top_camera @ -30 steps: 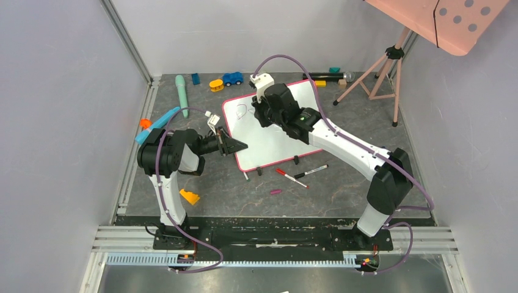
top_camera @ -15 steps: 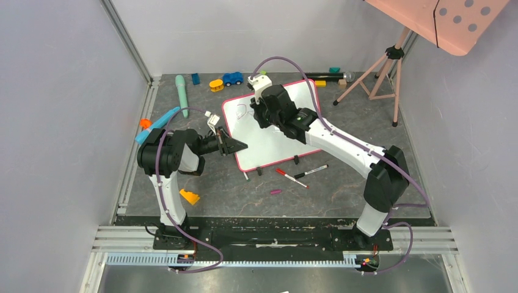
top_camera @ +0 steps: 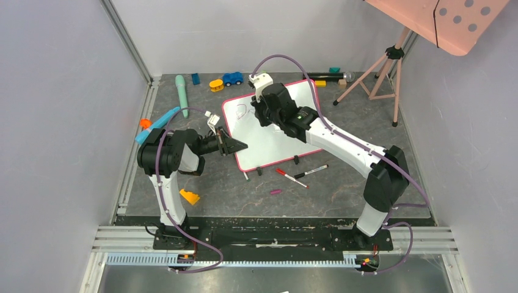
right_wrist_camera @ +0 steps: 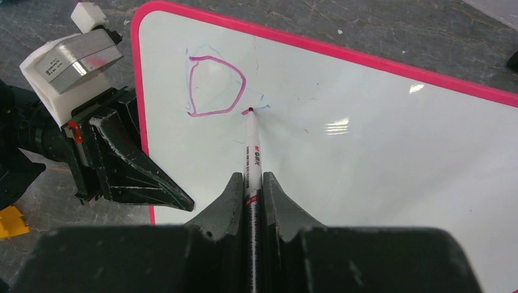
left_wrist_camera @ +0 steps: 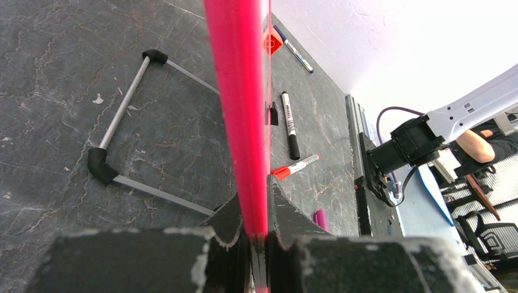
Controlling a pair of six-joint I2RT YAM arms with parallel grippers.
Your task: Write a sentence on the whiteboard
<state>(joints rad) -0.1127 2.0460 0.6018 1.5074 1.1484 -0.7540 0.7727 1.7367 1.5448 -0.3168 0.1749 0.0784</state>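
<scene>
The whiteboard [top_camera: 269,146] with its pink frame lies tilted on the dark table. My left gripper [top_camera: 242,146] is shut on the frame's left edge [left_wrist_camera: 238,110], and the pink rim runs up between its jaws [left_wrist_camera: 255,227]. Over the board's far left part, my right gripper [top_camera: 259,116] is shut on a white marker [right_wrist_camera: 251,152]. The marker's tip touches the board [right_wrist_camera: 379,159] just right of a purple letter D [right_wrist_camera: 215,85]. That D and a short purple stroke at the tip are the only parts of the sentence that show. The left gripper [right_wrist_camera: 181,204] also shows at the board's edge in the right wrist view.
A red marker [top_camera: 291,177], a black marker [top_camera: 311,171] and a purple cap [top_camera: 276,191] lie in front of the board. A yellow wedge [top_camera: 190,196] sits near the left arm. Toys [top_camera: 232,78] line the back edge, and a tripod [top_camera: 382,73] stands at the back right.
My right gripper has shifted slightly toward the board's far left with the marker in it. The left arm has held still on the frame.
</scene>
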